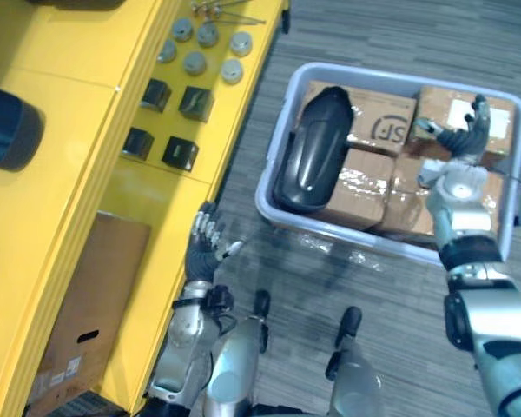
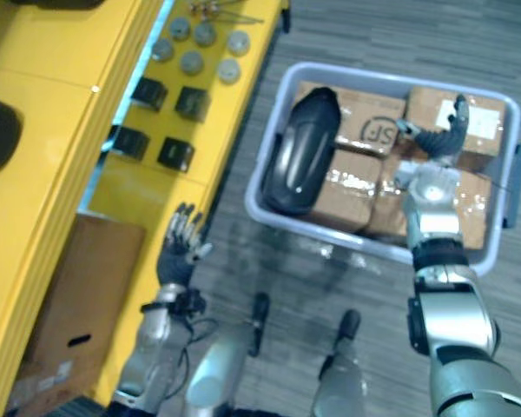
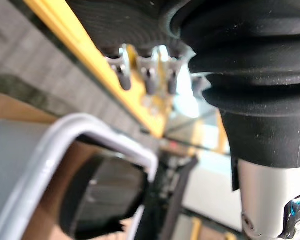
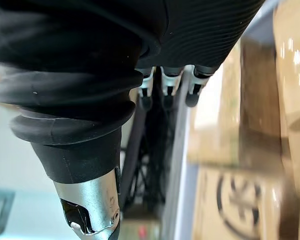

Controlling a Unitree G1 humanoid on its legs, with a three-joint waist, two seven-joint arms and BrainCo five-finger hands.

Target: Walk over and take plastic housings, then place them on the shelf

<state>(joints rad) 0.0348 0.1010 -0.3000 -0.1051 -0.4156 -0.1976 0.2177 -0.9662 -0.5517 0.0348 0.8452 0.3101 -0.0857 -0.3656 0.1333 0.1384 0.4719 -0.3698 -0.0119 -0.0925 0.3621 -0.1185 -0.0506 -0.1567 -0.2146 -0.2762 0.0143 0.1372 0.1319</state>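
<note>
A long black plastic housing point(image 1: 314, 149) lies on cardboard boxes point(image 1: 365, 178) inside a pale grey bin point(image 1: 278, 213) on the floor. It also appears in the left wrist view as the housing point(image 3: 102, 200) behind the bin's rim point(image 3: 85, 125). My right hand point(image 1: 458, 143) hovers open over the boxes at the bin's right side, well right of the housing and holding nothing. My left hand point(image 1: 205, 241) hangs open between the yellow shelf point(image 1: 87, 130) and the bin's near left corner, empty.
On the yellow shelf sit small black blocks point(image 1: 181, 129) and several grey discs point(image 1: 204, 48). A cardboard box point(image 1: 82, 321) stands on a lower level of the shelf. Grey carpet surrounds the bin.
</note>
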